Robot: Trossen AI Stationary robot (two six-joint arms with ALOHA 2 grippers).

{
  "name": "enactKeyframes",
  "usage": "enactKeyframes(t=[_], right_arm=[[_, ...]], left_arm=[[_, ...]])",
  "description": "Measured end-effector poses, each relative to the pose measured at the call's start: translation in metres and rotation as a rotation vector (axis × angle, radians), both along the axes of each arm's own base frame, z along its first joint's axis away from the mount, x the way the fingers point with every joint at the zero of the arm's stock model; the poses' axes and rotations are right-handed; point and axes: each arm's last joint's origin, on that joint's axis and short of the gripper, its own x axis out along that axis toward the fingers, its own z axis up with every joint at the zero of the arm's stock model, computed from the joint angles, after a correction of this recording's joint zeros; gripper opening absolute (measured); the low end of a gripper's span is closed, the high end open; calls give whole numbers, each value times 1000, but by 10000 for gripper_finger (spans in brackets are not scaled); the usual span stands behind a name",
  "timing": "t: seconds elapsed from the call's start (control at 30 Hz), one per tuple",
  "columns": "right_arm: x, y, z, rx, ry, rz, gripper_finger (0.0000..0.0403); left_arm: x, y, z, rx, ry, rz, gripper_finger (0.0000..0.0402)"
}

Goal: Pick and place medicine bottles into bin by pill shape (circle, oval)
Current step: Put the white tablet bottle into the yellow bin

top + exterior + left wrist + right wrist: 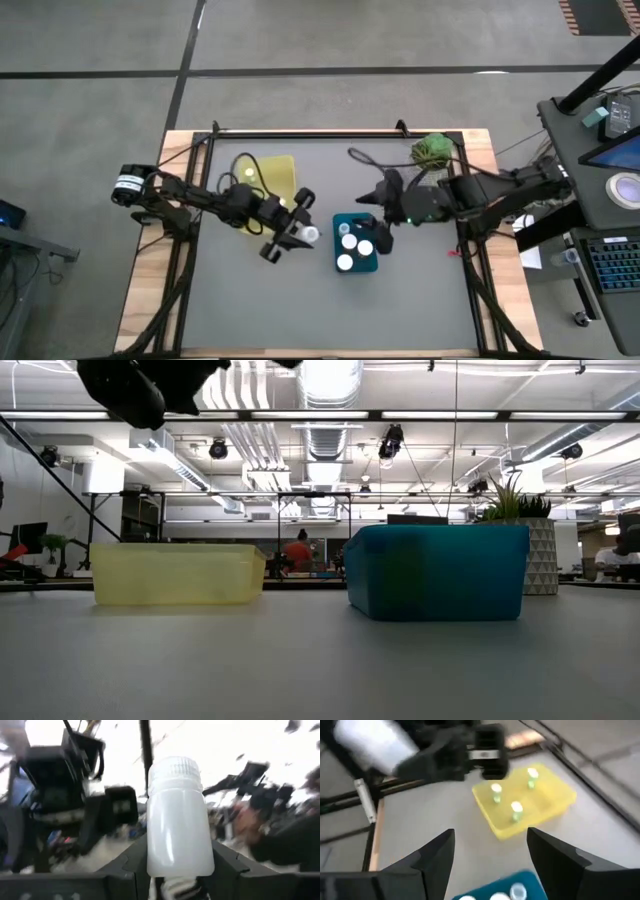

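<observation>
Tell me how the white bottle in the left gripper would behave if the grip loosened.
The white bottle looks smooth and glossy, so it may slip between the left gripper's fingers. Its round body would probably roll once on its side. It seems rigid, light plastic.

front table open | yellow bin, teal bin, plant obstruct rear

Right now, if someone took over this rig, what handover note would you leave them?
Left gripper: shut on a white plastic medicine bottle with a ribbed white cap, held above the table between the two bins.
Right gripper: open and empty, beside the teal bin.
Done: four white-capped bottles stand in the teal bin, three more in the translucent yellow bin.
Left: drop the held bottle into its matching bin. No loose bottles show on the grey table.
</observation>
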Motion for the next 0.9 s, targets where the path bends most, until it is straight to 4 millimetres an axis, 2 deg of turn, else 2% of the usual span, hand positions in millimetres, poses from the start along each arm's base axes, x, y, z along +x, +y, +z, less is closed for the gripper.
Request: enactKeyframes(t=[0.13,0.43,0.63,0.9], right_arm=[[4,18,-1,-120,-71,133,229],[11,44,-24,-345,-239,307,224],[12,50,-47,-424,-279,353,224],[11,48,-73,-418,-256,351,224]], left_arm=[[-5,-3,6,-13,-56,-77,131],[-8,-8,8,-11,-63,-167,127],[-14,-20,15,-98,-51,-291,127],[-23,-39,47,-108,-158,-368,127]])
